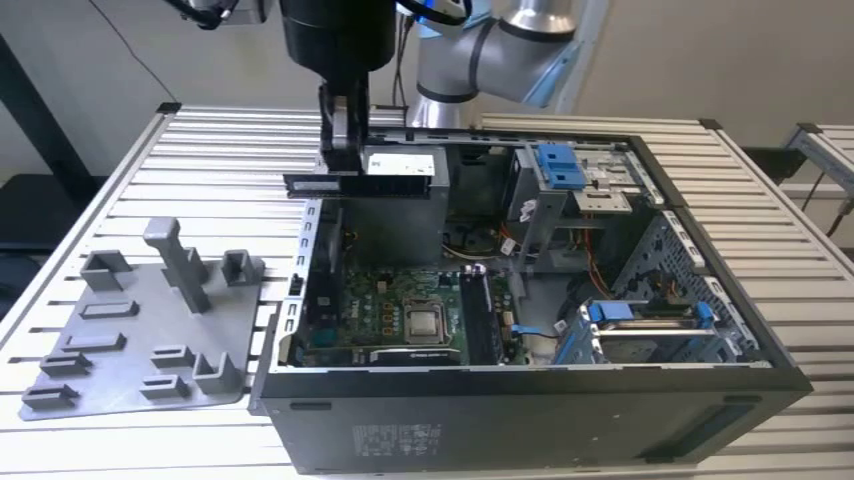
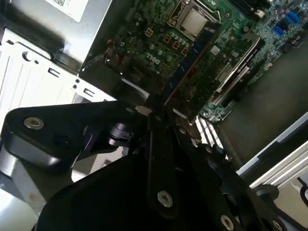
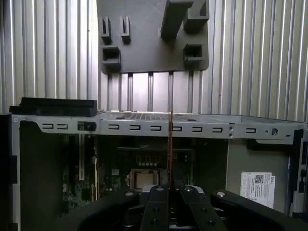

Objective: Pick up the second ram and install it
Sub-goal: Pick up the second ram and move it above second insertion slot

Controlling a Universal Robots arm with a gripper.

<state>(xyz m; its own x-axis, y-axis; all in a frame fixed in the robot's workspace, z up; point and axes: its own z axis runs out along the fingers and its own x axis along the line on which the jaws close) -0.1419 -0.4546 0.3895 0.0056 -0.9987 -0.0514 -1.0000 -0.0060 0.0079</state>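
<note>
My gripper [image 1: 350,165] hangs over the back edge of the open computer case [image 1: 534,385], on the exterior view's left. It is shut on the second ram [image 1: 360,183], a thin dark strip held level and edge-up above the case wall. In the second wrist view the ram [image 2: 192,62] runs out from the gripper [image 2: 156,109] over the green motherboard [image 2: 159,43]. The first wrist view shows the ram [image 3: 171,144] edge-on as a thin line rising from the gripper [image 3: 170,188]. The long black slots [image 1: 478,315] lie beside the processor socket [image 1: 427,322], well below the ram.
A grey holder plate [image 1: 147,330] with upright posts lies on the slatted table to the exterior view's left of the case. Inside the case are a grey power supply [image 1: 400,205], blue drive brackets [image 1: 561,165] and loose cables [image 1: 587,250]. The arm's body [image 1: 494,50] stands behind.
</note>
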